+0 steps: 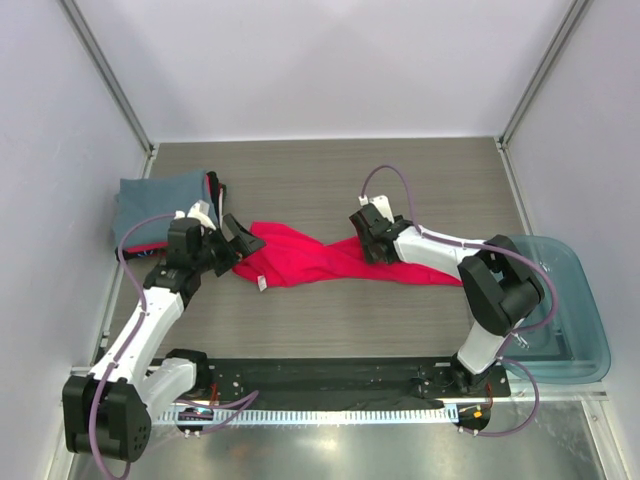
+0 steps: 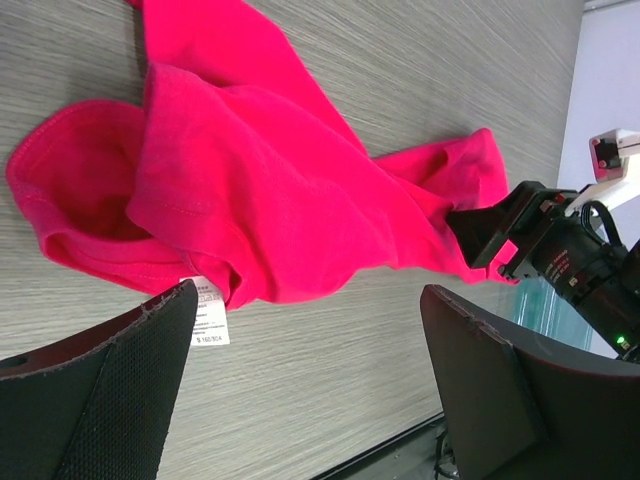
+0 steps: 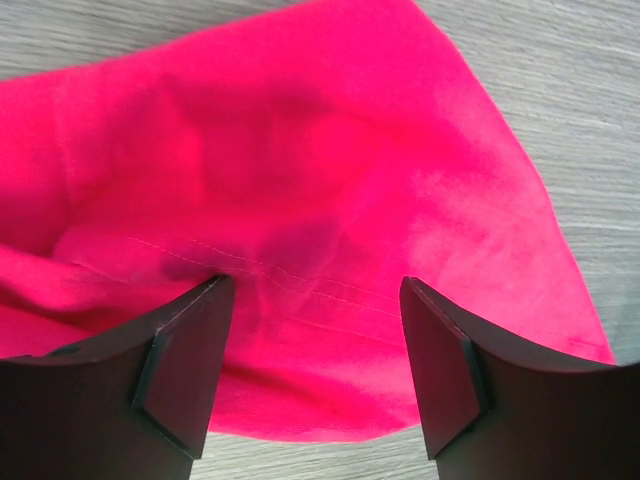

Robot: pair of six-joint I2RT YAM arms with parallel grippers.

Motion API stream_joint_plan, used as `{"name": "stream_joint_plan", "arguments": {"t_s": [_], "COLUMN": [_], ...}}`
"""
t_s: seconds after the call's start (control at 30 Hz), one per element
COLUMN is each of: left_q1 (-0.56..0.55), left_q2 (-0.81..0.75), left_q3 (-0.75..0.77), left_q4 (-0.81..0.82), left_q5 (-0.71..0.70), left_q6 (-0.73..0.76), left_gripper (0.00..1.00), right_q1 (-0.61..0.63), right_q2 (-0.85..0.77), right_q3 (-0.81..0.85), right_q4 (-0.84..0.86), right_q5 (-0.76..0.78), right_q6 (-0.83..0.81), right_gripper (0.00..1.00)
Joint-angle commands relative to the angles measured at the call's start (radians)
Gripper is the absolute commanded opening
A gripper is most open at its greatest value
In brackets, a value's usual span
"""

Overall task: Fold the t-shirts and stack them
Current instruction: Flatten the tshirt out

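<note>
- Table (image 1: 330, 170): wood-grain, carrying all the cloth
- Tub (image 1: 570, 300): off the table's 4 o'clock corner, no part of the folding
- Pink tee (image 1: 300, 258): twisted into a loose rope across the table's middle, running from 9 to 3 o'clock. It looks light and limp and should sag and bunch, so it wants two grips well apart on hems, then a pull to flatten it
- Stack (image 1: 160, 205): folded tees at 10 o'clock, a blue-grey one on top
- Left gripper (image 1: 241, 246): at the tee's 9 o'clock end, jaws wide apart with nothing between them
- Right gripper (image 1: 364, 242): over the tee's 3 o'clock half, jaws apart astride a stitched hem, a fair place to pinch
- Label (image 2: 207, 318): white, hanging from the 9 o'clock end beside an opening in the cloth
</note>
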Motion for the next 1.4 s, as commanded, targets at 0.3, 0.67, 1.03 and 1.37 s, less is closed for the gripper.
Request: {"name": "stream_joint_plan", "arguments": {"t_s": [0.3, 0.67, 1.03, 1.37], "left_q1": [-0.002, -0.001, -0.001, -0.004], "left_q2": [-0.004, 0.054, 0.218, 0.327], "left_q3": [-0.016, -0.016, 0.02, 0.143], "left_q4": [0.053, 0.094, 0.189, 0.193], "left_q5": [-0.077, -0.101, -0.226, -0.16], "left_q6": [0.004, 0.006, 0.041, 0.031], "left_gripper": [0.89, 0.79, 0.6, 0.0], "right_q1": [0.004, -0.042, -0.19, -0.325], "right_q2": [-0.034, -0.099, -0.238, -0.315], "right_q3": [0.031, 0.043, -0.054, -0.006], "right_q4": [-0.002, 0.025, 0.119, 0.136], "right_q5": [0.251, 0.17, -0.125, -0.266], "right_q6": [0.081, 0.093, 0.128, 0.165], "right_gripper": [0.4, 0.01, 0.01, 0.01]}}
